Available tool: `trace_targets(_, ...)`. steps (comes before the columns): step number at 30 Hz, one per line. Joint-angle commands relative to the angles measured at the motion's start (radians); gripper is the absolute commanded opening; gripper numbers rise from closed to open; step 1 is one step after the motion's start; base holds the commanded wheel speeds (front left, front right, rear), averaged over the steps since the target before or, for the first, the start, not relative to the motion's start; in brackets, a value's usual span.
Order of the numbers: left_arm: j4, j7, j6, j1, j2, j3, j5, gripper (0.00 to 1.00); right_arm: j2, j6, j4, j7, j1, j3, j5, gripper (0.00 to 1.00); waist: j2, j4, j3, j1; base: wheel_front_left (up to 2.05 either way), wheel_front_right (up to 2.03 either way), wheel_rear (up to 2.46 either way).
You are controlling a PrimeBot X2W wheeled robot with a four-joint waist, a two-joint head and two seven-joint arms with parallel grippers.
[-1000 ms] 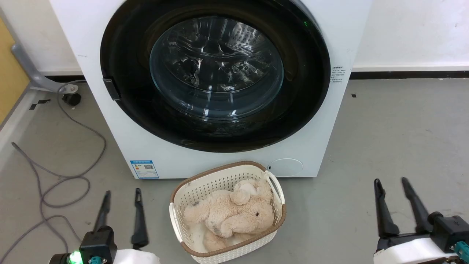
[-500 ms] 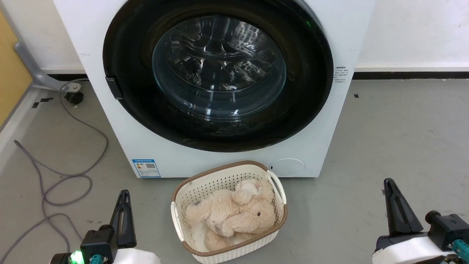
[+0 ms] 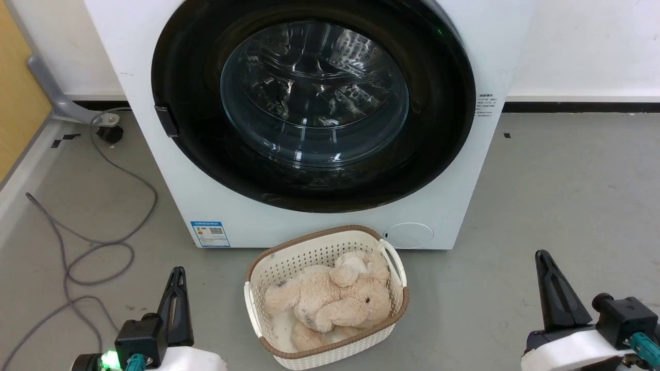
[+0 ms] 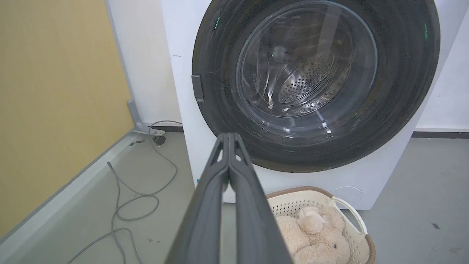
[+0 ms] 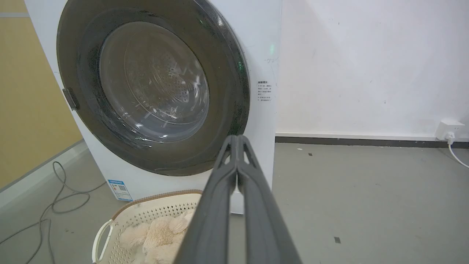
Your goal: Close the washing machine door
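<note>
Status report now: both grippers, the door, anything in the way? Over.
Left gripper shut, empty; right gripper shut, empty. Washing machine door looks closed, flush. Basket with plush toy on floor before it.

The left pincer [image 3: 178,275] and the right pincer [image 3: 543,259], each with two long dark fingers, are now holding those fingers pressed together. They stood spread a second ago. The head view is sliding slightly as its camera moves.

Bright, even indoor light; shadows soft and faint. White glare streaks cross the washing machine door [image 3: 314,93] glass. Head view sharp; wrist views hazier, straight lines bowing near edges.
</note>
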Motion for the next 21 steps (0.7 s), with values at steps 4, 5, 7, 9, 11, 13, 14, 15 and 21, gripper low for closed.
trace_targets(4,-0.006,0.013,-0.007,-0.014,0.0,-0.001,0.009,0.0,0.002,0.0,-0.009,0.014,-0.001,0.004,-0.006,0.0,0.0,0.004,0.001,0.0001,0.0,0.0,0.0)
trace_targets(5,-0.006,0.015,-0.008,-0.015,0.0,-0.002,0.009,0.0,0.002,0.0,-0.01,0.016,-0.001,0.005,-0.007,0.0,0.0,0.004,0.001,0.0001,0.0,0.0,0.0)
trace_targets(7,-0.007,0.019,-0.01,-0.016,0.0,-0.002,0.01,0.0,0.002,0.0,-0.012,0.02,-0.002,0.006,-0.009,0.0,0.0,0.006,0.001,0.0001,0.0,0.0,0.0)
trace_targets(9,-0.008,0.024,-0.011,-0.017,0.0,-0.002,0.01,0.0,0.002,0.0,-0.014,0.024,-0.002,0.007,-0.011,0.0,0.0,0.008,0.001,0.0001,0.0,0.0,0.0)
trace_targets(11,-0.009,0.028,-0.013,-0.018,0.0,-0.002,0.011,0.0,0.002,0.0,-0.015,0.028,-0.002,0.009,-0.013,0.0,0.0,0.009,0.001,0.0001,0.0,0.0,0.0)
trace_targets(13,-0.009,0.03,-0.014,-0.018,0.0,-0.002,0.011,0.0,0.002,0.0,-0.016,0.03,-0.002,0.009,-0.014,0.0,0.0,0.01,0.002,0.0001,0.0,0.0,0.0)
trace_targets(14,-0.01,0.032,-0.015,-0.019,0.0,-0.002,0.011,0.0,0.002,0.0,-0.017,0.032,-0.002,0.01,-0.015,0.0,0.0,0.011,0.002,0.0001,0.0,0.0,0.0)
trace_targets(15,-0.01,0.034,-0.016,-0.019,0.0,-0.002,0.012,0.0,0.002,0.0,-0.018,0.034,-0.002,0.01,-0.016,0.0,0.0,0.012,0.002,0.0001,0.0,0.0,0.0)
trace_targets(21,-0.013,0.046,-0.02,-0.022,0.0,-0.003,0.014,0.0,0.003,0.0,-0.023,0.047,-0.002,0.014,-0.022,0.0,0.0,0.016,0.003,0.0001,0.0,0.0,0.0)
